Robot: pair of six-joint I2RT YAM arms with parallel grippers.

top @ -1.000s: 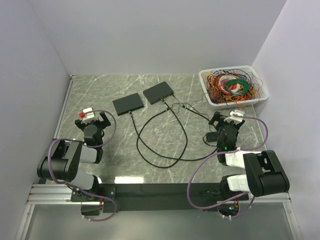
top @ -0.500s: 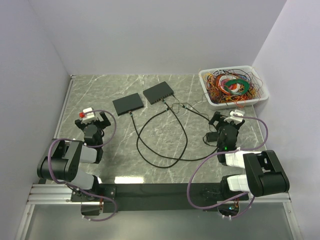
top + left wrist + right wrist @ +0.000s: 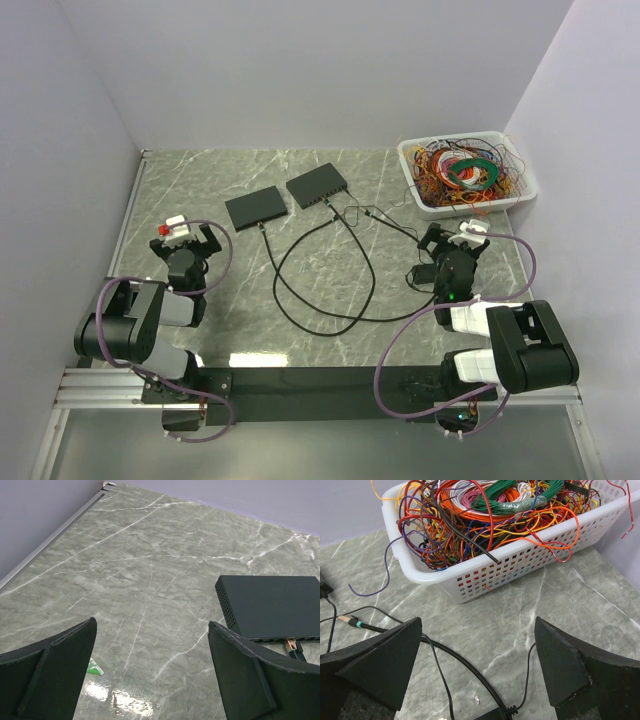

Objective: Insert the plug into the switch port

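Grey-green marble table (image 3: pixel 240 290) under everything. Your left gripper (image 3: pixel 151 625) is spread wide, nothing between the fingers, low over bare marble. Ahead of it and to its right you have a flat black switch (image 3: pixel 272 605). At that switch's near edge a small gold-tipped plug (image 3: pixel 289 644) meets the port row; can't tell if it's fully seated. In the top view a second switch (image 3: pixel 317 186), also black, sits just beside the first on its far right, well ahead of both grippers. Thin black cables (image 3: pixel 320 305) run from the near edge of each switch and loop across the middle of the table, between your two grippers. More thin leads trail from the second switch toward your right gripper (image 3: pixel 477 625). That one is wide apart too, holding nothing. Ahead of it and to its left a loose plug (image 3: pixel 352 622) with a teal collar lies flat on the marble, apart from both switches. Its black lead runs toward the finger on the left of the wrist view. Straight ahead of the right gripper, slightly right, you have a white plastic basket (image 3: pixel 520 565) with a perforated wall. It's heaped with tangled wires (image 3: pixel 470 515): red, orange, yellow, green. A few strands hang over the rim, and one purple strand (image 3: pixel 385 575) drops onto the table.
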